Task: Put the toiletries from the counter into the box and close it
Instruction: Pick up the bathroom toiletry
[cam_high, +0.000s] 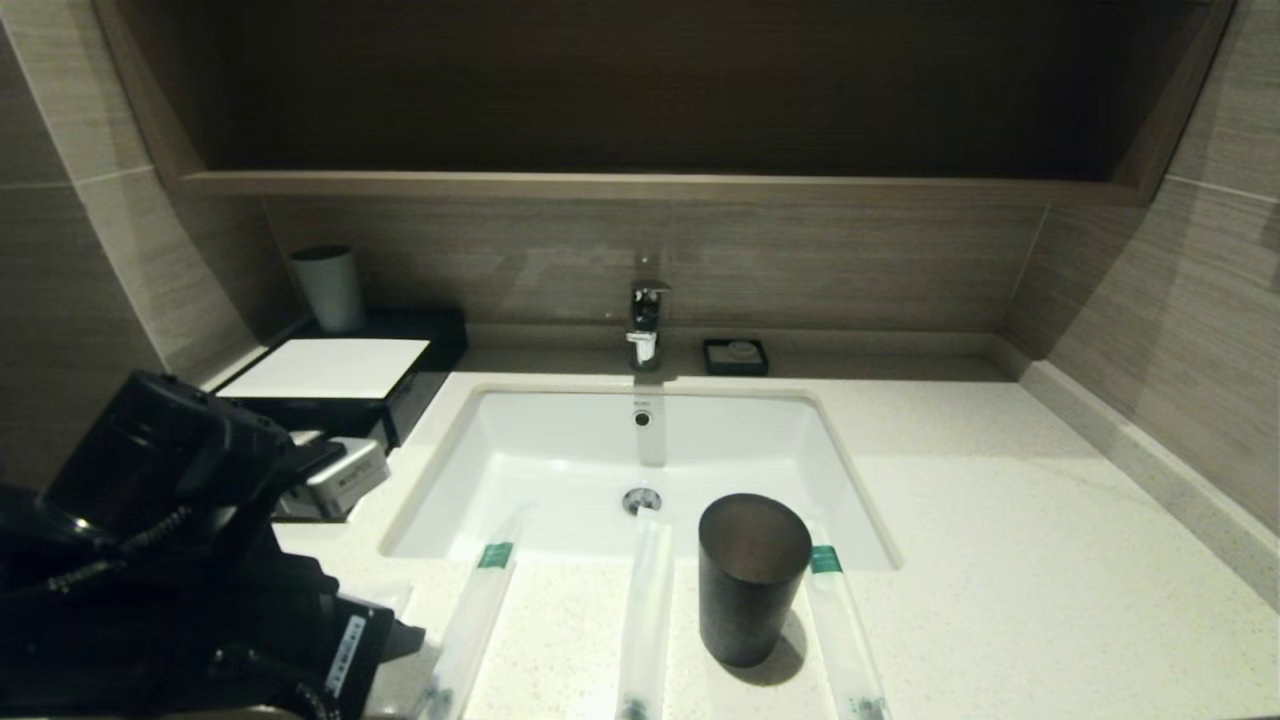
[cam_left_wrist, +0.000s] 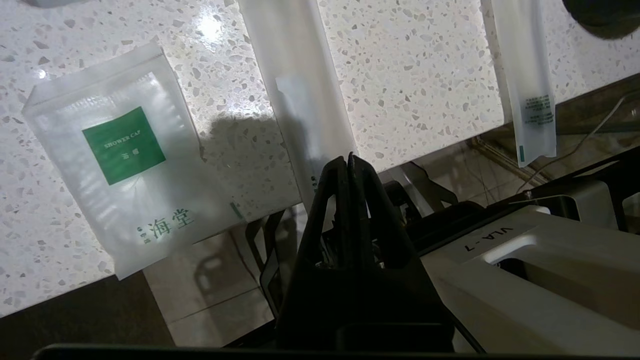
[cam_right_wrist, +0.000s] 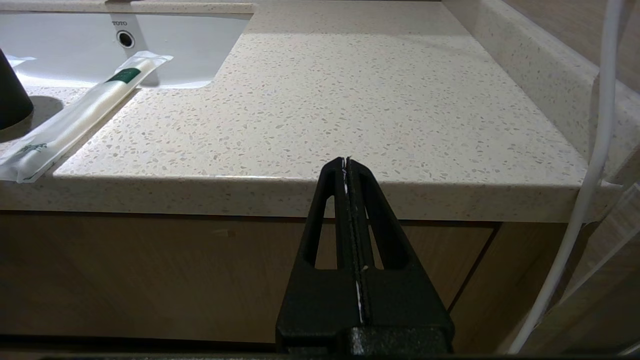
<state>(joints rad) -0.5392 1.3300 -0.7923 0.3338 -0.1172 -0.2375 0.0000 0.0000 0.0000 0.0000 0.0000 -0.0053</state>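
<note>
Translucent sachets (cam_high: 645, 600) lie unpacked on the counter (cam_high: 1000, 560); the box (cam_high: 340, 385), far left, awaits them. Left gripper (cam_left_wrist: 348, 159) and right gripper (cam_right_wrist: 346, 161) are both closed, empty.

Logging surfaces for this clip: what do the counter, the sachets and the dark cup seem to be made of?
Counter: likely polished stone or composite; cream with fine specks, glossy glare.
Sachets, such as the shower-cap one: thin frosted plastic film, translucent, with green printed labels.
Dark cup: possibly brushed metal or dark plastic; soft matte sheen, not certain.

Head high, wrists near counter (cam_high: 1000, 520)
</note>
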